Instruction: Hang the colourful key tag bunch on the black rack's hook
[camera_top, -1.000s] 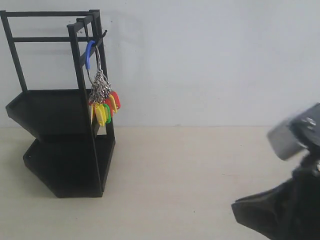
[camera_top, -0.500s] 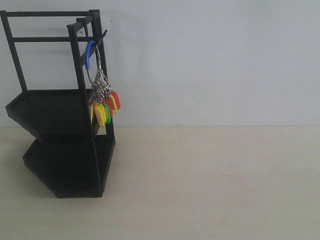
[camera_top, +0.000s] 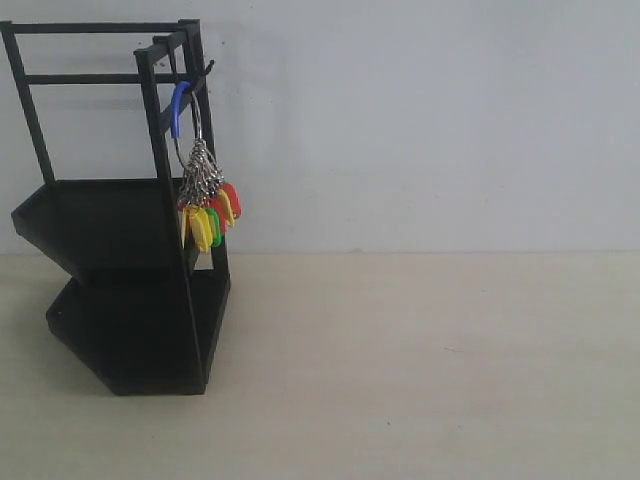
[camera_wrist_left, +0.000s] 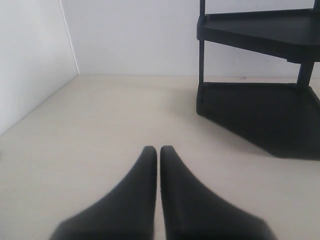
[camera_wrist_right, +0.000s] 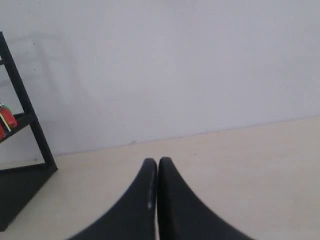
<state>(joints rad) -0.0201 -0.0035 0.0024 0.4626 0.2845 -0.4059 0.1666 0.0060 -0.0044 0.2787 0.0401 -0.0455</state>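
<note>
**Operator:** Where does the bunch sit right now?

**Notes:** In your exterior view, the colourful key tag bunch (camera_top: 208, 215) hangs from the hook (camera_top: 207, 69) at the top rail of the black rack (camera_top: 130, 300). The blue loop (camera_top: 178, 105) is uppermost, with the silver rings (camera_top: 201, 168) under it. The yellow, red and green tags (camera_top: 205, 228) are lowest, just beside the rack's front upright (camera_top: 170, 200) and about level with the upper tray (camera_top: 90, 215). The rack stands on the pale table (camera_top: 420, 360), at the left of that view, against the white wall (camera_top: 420, 120).

**Operator:** And the grippers?

**Notes:** You see them only through the wrist cameras. The left gripper (camera_wrist_left: 158, 150) has its two black fingers pressed together with nothing between them, over bare table. The right gripper (camera_wrist_right: 157, 161) reads the same, with its fingers closed tip to tip and nothing held.

**Operator:** What does each wrist view add?

**Notes:** Your left wrist view shows the rack's two trays from low down, with the lower tray (camera_wrist_left: 260, 115) resting on the table. The hook and the bunch lie outside that picture. Your right wrist view catches one slanted upright at its edge, with a sliver of red and yellow tag beside it. I cannot make out the hook there. Only the exterior view shows the whole bunch.
</note>
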